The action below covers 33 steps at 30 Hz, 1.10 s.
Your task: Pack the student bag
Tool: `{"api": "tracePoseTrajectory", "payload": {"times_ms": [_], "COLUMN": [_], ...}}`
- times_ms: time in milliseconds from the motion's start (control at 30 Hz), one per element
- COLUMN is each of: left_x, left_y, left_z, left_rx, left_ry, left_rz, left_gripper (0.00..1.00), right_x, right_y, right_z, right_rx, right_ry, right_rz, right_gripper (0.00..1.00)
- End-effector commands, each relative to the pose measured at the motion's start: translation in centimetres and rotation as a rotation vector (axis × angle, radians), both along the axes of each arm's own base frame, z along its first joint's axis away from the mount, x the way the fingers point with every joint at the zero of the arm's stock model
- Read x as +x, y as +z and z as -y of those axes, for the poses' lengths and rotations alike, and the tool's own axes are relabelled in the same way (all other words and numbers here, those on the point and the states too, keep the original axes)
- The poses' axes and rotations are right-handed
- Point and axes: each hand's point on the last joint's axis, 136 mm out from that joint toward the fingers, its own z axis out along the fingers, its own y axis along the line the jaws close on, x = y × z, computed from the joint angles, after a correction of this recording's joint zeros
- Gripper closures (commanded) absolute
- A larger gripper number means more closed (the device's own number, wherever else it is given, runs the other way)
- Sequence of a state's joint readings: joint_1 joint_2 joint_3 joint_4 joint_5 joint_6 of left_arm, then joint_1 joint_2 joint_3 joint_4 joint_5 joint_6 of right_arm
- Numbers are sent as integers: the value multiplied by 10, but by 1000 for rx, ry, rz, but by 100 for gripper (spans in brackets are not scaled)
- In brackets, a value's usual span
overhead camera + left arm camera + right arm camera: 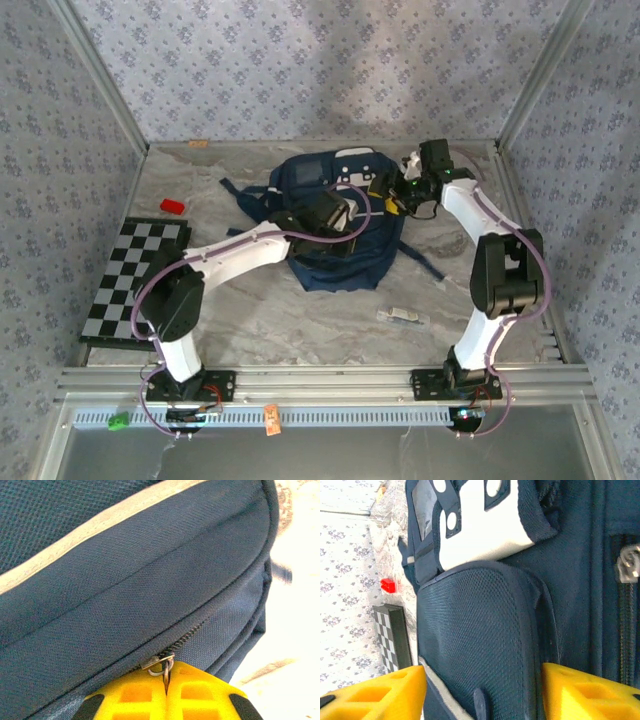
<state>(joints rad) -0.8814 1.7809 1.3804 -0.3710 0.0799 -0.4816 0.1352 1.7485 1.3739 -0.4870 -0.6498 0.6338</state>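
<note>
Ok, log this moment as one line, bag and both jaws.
student bag: lying on table | left jaws: shut on zipper pull | right jaws: open, facing mesh pocket, holding nothing

Grey-veined marble-pattern tabletop point(300, 320) bears the following. A flat black-and-white checkerboard panel point(135, 285) lies at the left edge, roughly parallel to the table's sides. A small red rectangular block point(173, 206) lies just beyond the panel's far corner, apart from it. A small pale elongated object point(403, 316) lies right of centre toward the near side; type cannot be determined. An orange tag point(271, 420) and a small green piece point(119, 421) sit at the near aluminium rail point(330, 378). The enclosure walls point(320, 60) carry pale fabric with a blue floral print.
</note>
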Motion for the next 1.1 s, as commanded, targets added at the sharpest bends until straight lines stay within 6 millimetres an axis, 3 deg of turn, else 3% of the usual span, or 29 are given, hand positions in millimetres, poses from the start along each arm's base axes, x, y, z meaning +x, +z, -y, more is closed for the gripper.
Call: {"api": "tracePoseTrajectory", "payload": {"times_ms": [0, 133, 233, 400, 500, 567, 767, 900, 1000, 1067], "left_x": [9, 9, 8, 8, 7, 5, 4, 3, 5, 4], "left_y": [23, 21, 19, 19, 21, 20, 22, 21, 20, 19], "left_z": [15, 8, 7, 6, 6, 7, 3, 2, 2, 3], "left_rx": [-81, -45, -40, -38, -44, -40, -27, -26, -25, -27], "left_ry": [-1, 6, 6, 12, 8, 1, -5, -5, 0, -1], "left_rz": [28, 41, 39, 35, 37, 38, 46, 45, 45, 42], "left_gripper": [100, 100, 100, 100, 100, 100, 100, 100, 100, 100], "right_x": [-30, -62, -70, -69, -66, -64, -64, -64, -64, -64], "right_y": [9, 2, 2, 3, -5, -5, 5, 17, 10, 3], "right_z": [8, -6, -24, -38, -36, -36, -22, -23, -27, -32], "right_rx": [26, 118, 161, 152, 157, 163, 75, 84, 71, 78], "right_ry": [-35, -28, -9, -27, -70, -82, -121, -113, -109, -93], "right_rz": [-20, -57, -65, -56, -67, -74, -52, -36, -50, -68], "right_gripper": [34, 33, 36, 41, 50, 51, 58, 63, 62, 68]}}
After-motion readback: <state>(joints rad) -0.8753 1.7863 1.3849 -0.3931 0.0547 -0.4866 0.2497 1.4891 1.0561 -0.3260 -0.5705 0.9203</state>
